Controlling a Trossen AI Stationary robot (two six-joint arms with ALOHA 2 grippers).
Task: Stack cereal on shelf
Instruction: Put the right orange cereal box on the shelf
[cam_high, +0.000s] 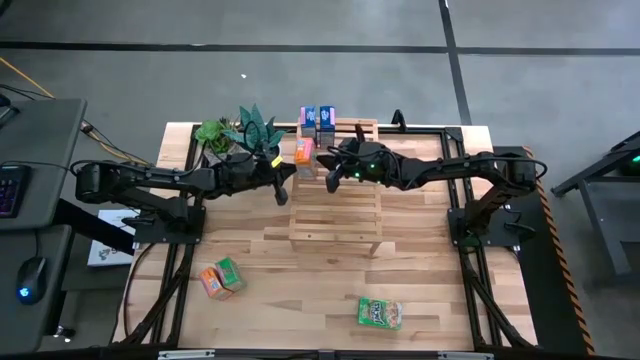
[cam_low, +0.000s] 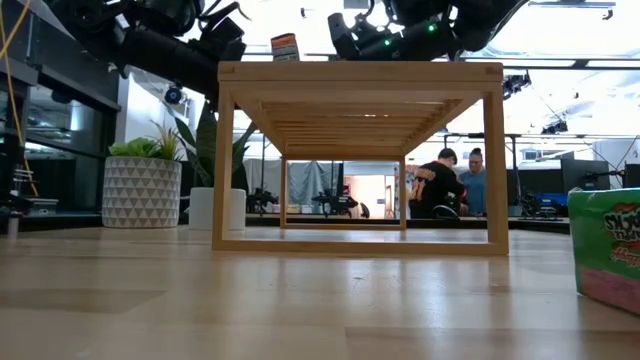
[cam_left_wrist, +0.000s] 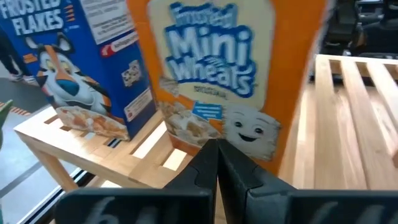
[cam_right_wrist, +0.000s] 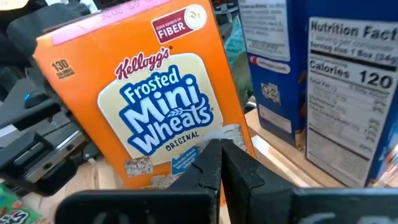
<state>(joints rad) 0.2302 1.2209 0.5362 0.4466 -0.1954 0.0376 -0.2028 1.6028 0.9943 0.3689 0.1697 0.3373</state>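
left fingers: pressed together, nothing between them, tips right in front of the orange box, which looks blurred; contact not clear.
right fingers: also closed on nothing, tips at the lower face of the same orange box from the opposite side.
why both there: judged as nudging or squaring the box from two sides so it stands straight beside the blue boxes.
orange box position: upright on the back end of the shelf, just beside the blue pair; its top shows above the shelf in the low view.
blue boxes: standing upright at the shelf's far edge, side by side.
left on worktop: orange-and-green pair at front left, green box at front right, both well apart from the shelf.
progress: about half, three on, three to go.
plants: beside the shelf's back left corner, close to the left arm; snag risk.
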